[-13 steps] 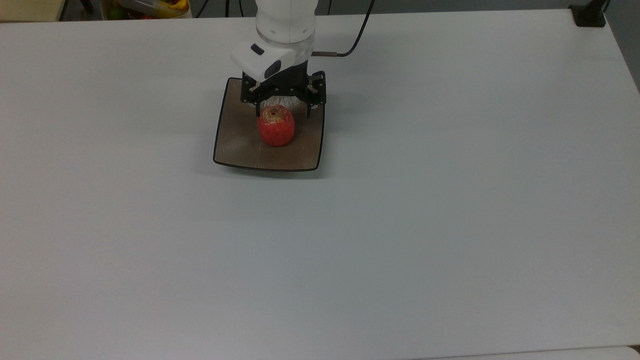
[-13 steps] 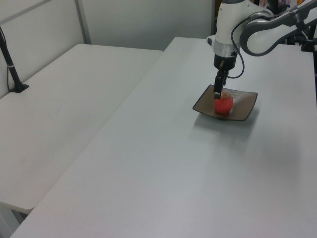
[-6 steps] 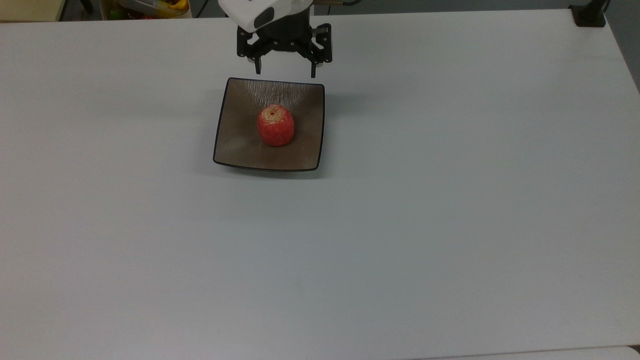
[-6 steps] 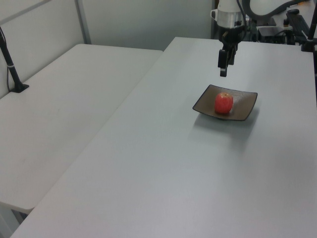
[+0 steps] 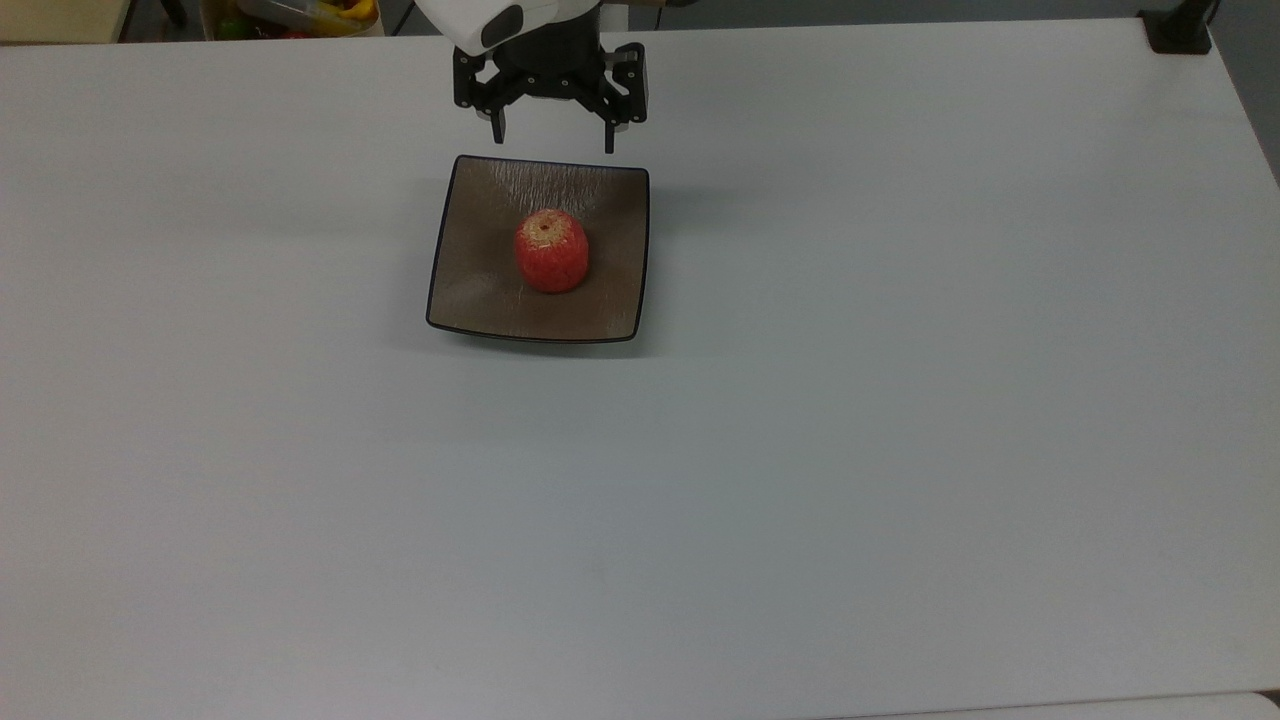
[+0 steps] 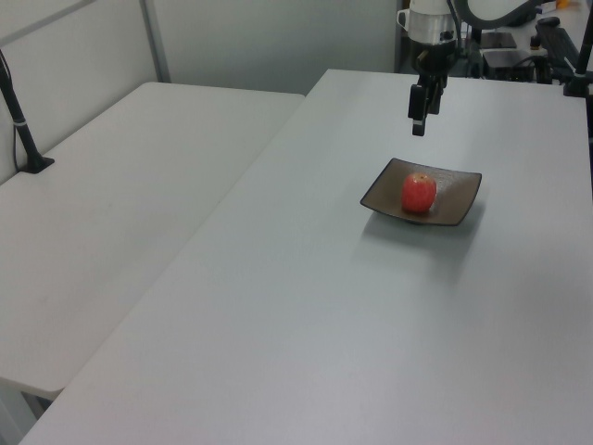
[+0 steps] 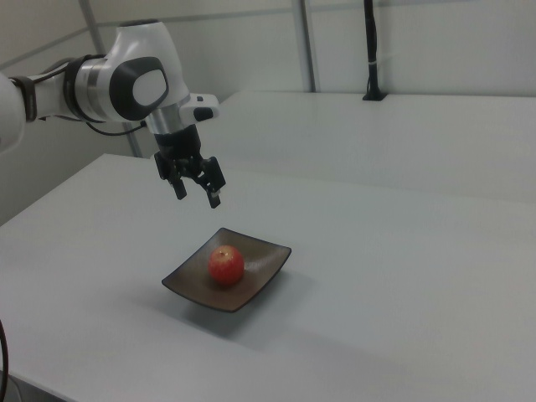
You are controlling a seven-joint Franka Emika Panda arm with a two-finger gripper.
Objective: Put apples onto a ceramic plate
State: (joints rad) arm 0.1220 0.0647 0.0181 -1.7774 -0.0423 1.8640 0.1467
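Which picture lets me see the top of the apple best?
The top view. It looks down on the apple, so the yellowish patch and stem dimple show clearly. The left view and right view show it more from the side, a small red ball on the plate.

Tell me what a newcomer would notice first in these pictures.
A small red apple sits alone near the middle of a square brown plate, the only strong colour on a broad pale table. Above the plate's far edge in the top view hangs the robot's black hand, open, holding nothing and well clear of the apple.
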